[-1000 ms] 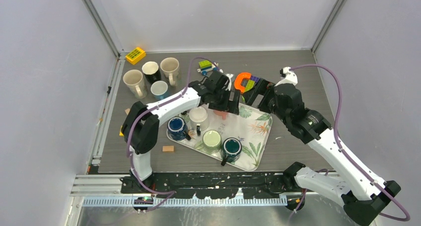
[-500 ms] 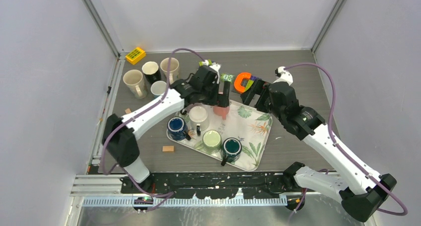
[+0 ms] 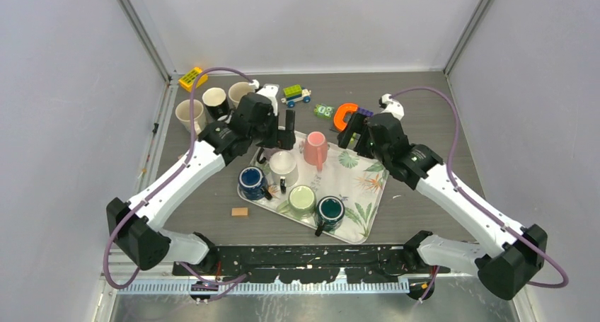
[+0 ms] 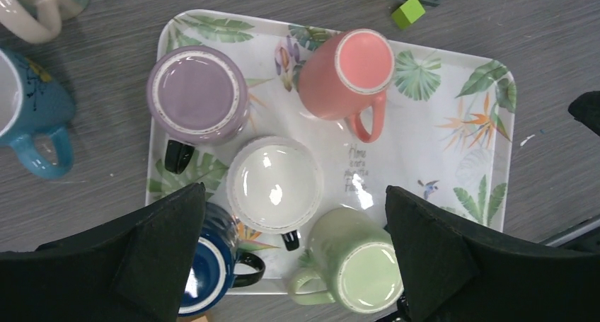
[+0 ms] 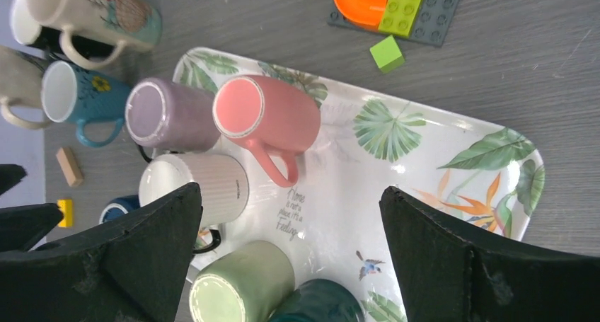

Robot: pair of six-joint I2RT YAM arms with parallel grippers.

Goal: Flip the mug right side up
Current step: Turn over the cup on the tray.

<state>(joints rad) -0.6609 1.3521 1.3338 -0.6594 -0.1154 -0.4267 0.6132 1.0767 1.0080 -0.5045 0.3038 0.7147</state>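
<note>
Floral tray (image 3: 362, 189): rests on the grey tabletop (image 3: 424, 110) and carries six mugs. Pink mug (image 3: 315, 149): stands at the tray's 12 o'clock edge, mouth down and flat base up. Its handle points to 6 o'clock in the left wrist view, and neither claw touches it. Purple mug (image 4: 197, 94): base up, just beside the pink mug at its 9 o'clock in the left wrist view, and mostly hidden under the left arm from above. White ribbed mug (image 3: 283, 168): near the pink mug at its 7 o'clock; which way up it stands is unclear. Pale green mug (image 3: 302, 199): base up, at 6 o'clock of the pink mug. Dark blue mug (image 3: 251, 182): base up, at the tray's 9 o'clock edge. Teal mug (image 3: 330, 210): base up, at the tray's 6 o'clock edge. Left claw (image 3: 278, 139): fingers spread wide with nothing between them. It hangs above the tray's far-left corner at 9 o'clock of the pink mug and touches nothing. Right claw (image 3: 356, 134): fingers spread equally wide, empty, above the tray's far edge at 2 o'clock of the pink mug and clear of it. Off the tray: a light blue mug (image 4: 32, 113) and a black mug (image 3: 214, 101) at the tray's 10 o'clock, an orange horseshoe piece (image 3: 345, 115) at 12 o'clock, and a small wooden block (image 3: 240, 211) at 8 o'clock.
</note>
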